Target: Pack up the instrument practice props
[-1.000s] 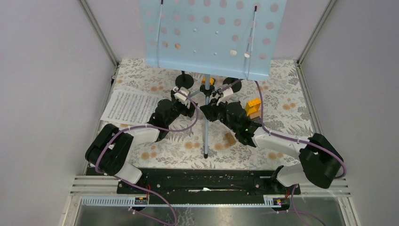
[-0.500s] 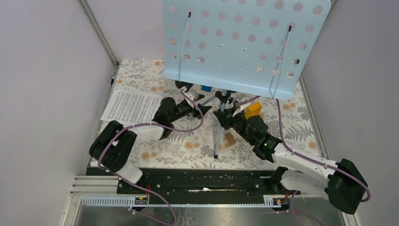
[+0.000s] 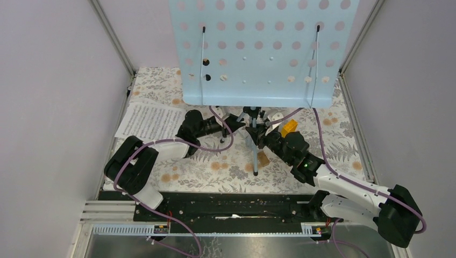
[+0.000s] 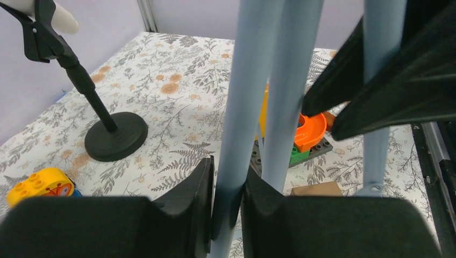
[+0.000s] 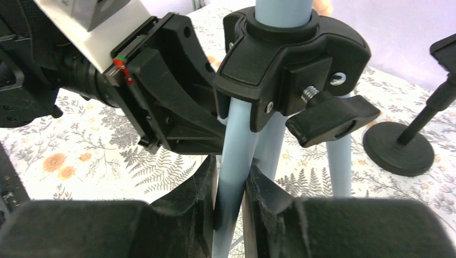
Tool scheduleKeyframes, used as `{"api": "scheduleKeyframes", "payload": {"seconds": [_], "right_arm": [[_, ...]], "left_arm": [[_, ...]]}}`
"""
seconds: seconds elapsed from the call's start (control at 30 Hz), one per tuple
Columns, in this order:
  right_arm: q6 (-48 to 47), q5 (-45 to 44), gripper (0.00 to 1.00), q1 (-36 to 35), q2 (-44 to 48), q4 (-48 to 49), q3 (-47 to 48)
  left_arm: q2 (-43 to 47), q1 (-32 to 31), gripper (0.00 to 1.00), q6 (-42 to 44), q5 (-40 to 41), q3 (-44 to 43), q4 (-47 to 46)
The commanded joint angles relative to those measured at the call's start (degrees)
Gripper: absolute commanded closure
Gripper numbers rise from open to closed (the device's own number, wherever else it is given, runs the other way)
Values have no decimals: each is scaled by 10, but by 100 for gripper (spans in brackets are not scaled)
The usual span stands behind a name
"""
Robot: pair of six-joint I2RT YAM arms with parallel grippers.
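Light-blue music rack upright mid-table, top-heavy, perforated desk high over tripod legs. We clamp one leg each: left gripper, right gripper. Risks as we judge them:
- uneven pull tips rack
- slick leg slips through fingers
- swinging foot strikes mic holder or toy blocks

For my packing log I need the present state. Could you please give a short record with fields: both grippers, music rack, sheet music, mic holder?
left gripper: shut on one tripod leg of the music rack
right gripper: shut on another leg, just below the black hub
music rack: upright between the two arms
sheet music: flat on the floral cloth, beside the left arm, not held
mic holder: standing on the cloth, not held
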State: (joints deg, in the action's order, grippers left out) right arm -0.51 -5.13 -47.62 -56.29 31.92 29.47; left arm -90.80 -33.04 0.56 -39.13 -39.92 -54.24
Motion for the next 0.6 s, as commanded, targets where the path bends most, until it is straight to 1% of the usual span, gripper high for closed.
{"api": "scheduleKeyframes", "payload": {"seconds": [0.0, 0.03, 0.07, 0.1, 0.17, 0.27, 0.33, 0.4, 0.43, 0.57], "right_arm": [[-137, -33, 94, 2, 17, -7, 17], [-135, -56, 92, 2, 18, -8, 13], [-131, -78, 87, 2, 19, -11, 13], [-125, -100, 79, 2, 21, -18, 14], [-106, -133, 67, 2, 30, -37, 18], [-77, -148, 45, 2, 47, -70, 18], [-56, -152, 37, 2, 61, -90, 14], [-34, -163, 30, 2, 76, -96, 3], [-24, -167, 26, 2, 84, -96, -3], [-10, -153, 9, 2, 104, -41, -35]], "left_arm": [[22, 4, 83, -29, -5, 28, -31], [27, 4, 85, -31, 2, 39, -33], [32, 4, 86, -34, 4, 44, -36], [36, 4, 88, -37, 8, 49, -36], [40, 4, 94, -49, 11, 57, -35], [40, 4, 100, -65, 14, 63, -36], [41, 4, 100, -70, 16, 67, -34], [43, 3, 100, -71, 23, 70, -32], [45, 1, 100, -71, 27, 71, -31], [48, -9, 99, -76, 29, 70, -31]]}}
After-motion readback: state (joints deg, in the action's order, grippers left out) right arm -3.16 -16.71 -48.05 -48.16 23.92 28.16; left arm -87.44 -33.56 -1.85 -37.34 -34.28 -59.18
